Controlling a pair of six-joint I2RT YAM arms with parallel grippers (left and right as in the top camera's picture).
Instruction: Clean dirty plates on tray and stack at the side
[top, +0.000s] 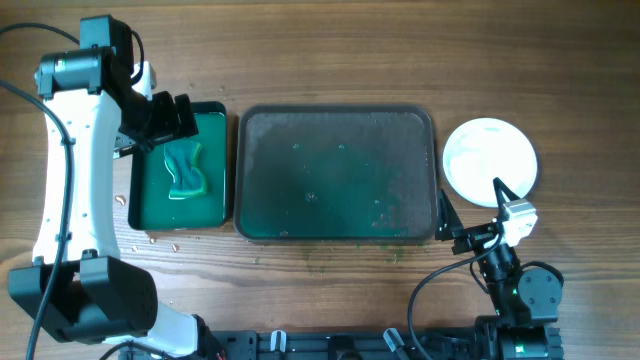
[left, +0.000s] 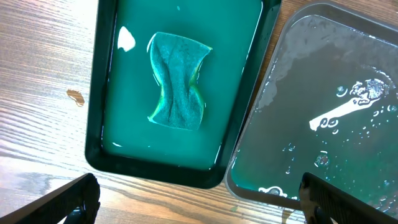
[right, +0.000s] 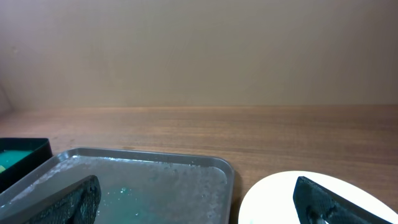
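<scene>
The large dark grey-green tray (top: 335, 175) lies mid-table, wet, with green-teal smears and no plates on it; it also shows in the left wrist view (left: 348, 99) and the right wrist view (right: 155, 180). White plates (top: 490, 160) sit in a stack on the wood right of the tray; how many I cannot tell. The stack's edge shows in the right wrist view (right: 273, 199). My left gripper (top: 170, 118) is open and empty above the small black tray's back edge. My right gripper (top: 470, 205) is open and empty, near the tray's front right corner.
A small black tray (top: 182, 170) with bright green liquid and a green cloth (top: 186, 170) stands left of the grey tray; the cloth also shows in the left wrist view (left: 177, 81). Small drips mark the wood (left: 74, 96) around it.
</scene>
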